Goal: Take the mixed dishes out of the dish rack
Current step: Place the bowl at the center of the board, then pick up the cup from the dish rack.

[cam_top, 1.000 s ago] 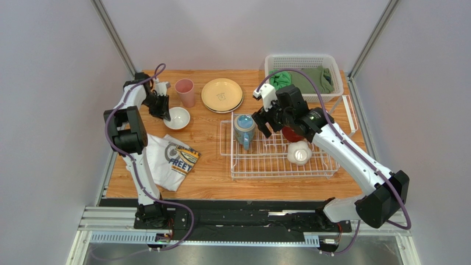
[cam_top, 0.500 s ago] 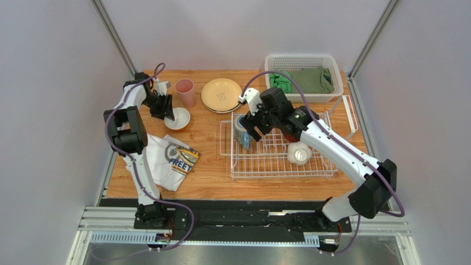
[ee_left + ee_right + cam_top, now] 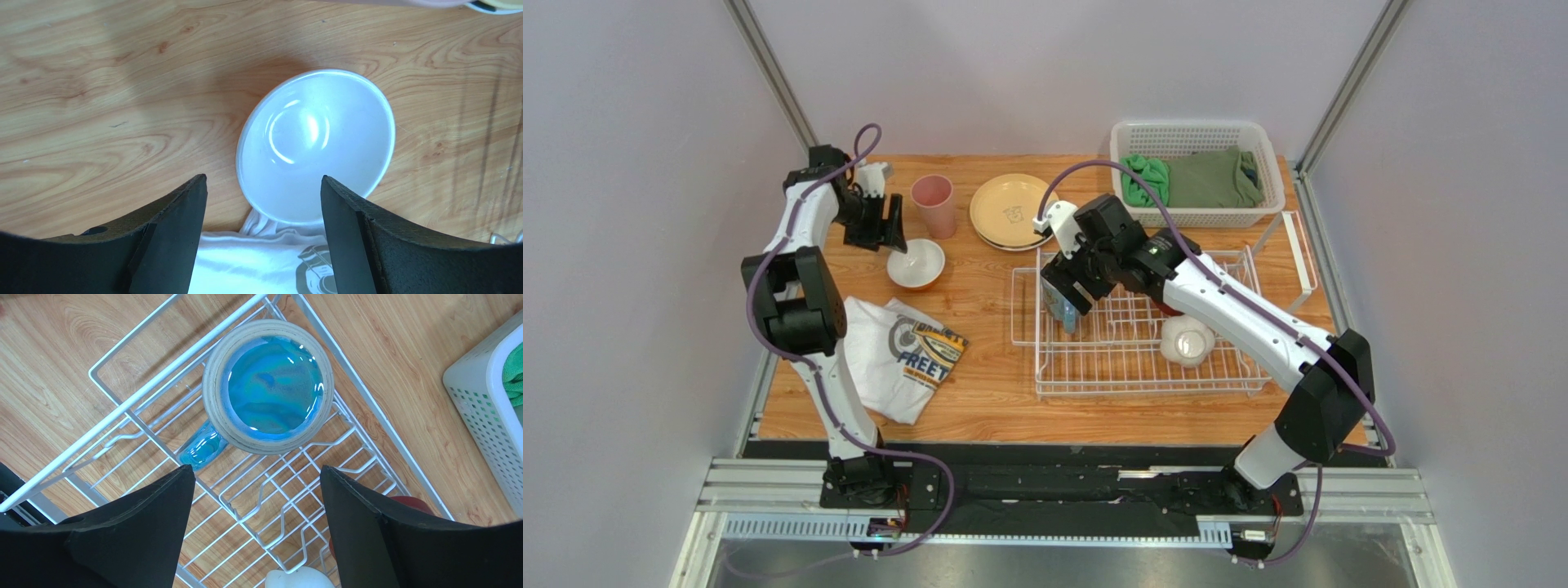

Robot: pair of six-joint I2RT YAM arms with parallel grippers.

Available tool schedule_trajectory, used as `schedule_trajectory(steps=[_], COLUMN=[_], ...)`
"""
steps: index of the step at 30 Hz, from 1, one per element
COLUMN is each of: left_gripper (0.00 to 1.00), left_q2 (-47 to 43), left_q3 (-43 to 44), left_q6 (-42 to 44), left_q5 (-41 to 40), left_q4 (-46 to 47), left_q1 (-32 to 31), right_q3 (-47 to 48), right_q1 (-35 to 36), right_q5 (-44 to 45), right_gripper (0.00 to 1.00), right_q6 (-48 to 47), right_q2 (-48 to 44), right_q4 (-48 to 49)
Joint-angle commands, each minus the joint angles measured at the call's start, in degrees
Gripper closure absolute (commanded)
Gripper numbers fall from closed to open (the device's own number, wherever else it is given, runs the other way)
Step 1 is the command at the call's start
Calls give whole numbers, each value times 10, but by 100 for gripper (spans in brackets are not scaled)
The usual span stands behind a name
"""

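Note:
The white wire dish rack (image 3: 1143, 387) holds a light-blue mug (image 3: 270, 386) in its far left corner. It also holds a white rounded dish (image 3: 1187, 341) and a dark red bowl (image 3: 410, 505), mostly hidden under my right arm. My right gripper (image 3: 1068, 294) is open and empty, just above the mug (image 3: 1064, 309); in the wrist view it (image 3: 256, 470) spreads over the rack wires (image 3: 153, 392). My left gripper (image 3: 886, 226) is open and empty, above the small white bowl (image 3: 916, 262) on the table; the bowl (image 3: 316, 144) lies ahead of the gripper (image 3: 263, 179). The pink cup (image 3: 933, 203) and tan plates (image 3: 1014, 211) stand on the table. The white bowl is orange on the outside.
A printed white T-shirt (image 3: 903, 349) lies just in front of the white bowl, and shows in the left wrist view (image 3: 258, 269). A white perforated basket (image 3: 1192, 126) with green cloths (image 3: 1210, 175) stands at the back right, behind the rack.
My right gripper has moved left across the rack to above the mug. My left gripper has opened and risen from the white bowl.

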Motion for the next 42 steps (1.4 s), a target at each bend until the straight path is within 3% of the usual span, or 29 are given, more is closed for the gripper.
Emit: schedule_trajectory(steps=[1,11,23,42], left_gripper=[23,23,23,23], left_q2=[-72,-102,-132,-146], left_q3=[-14,-36,-62,-81], left_q6=[10,9,12,5], left_q5=[-13,-7,-5,13], left_q4=[18,24,32,43], left_q1=[5,5,5,5], right_q3=[19,-5,-59,-107], right_q1=[6,14,15,15], right_q5=[5,-52,-35,-48], right_gripper=[21,24,34,40], right_q6=[30,77,126,175], right_q2=[-2,6,28,37], right_q4=[-12,-17,38,114])
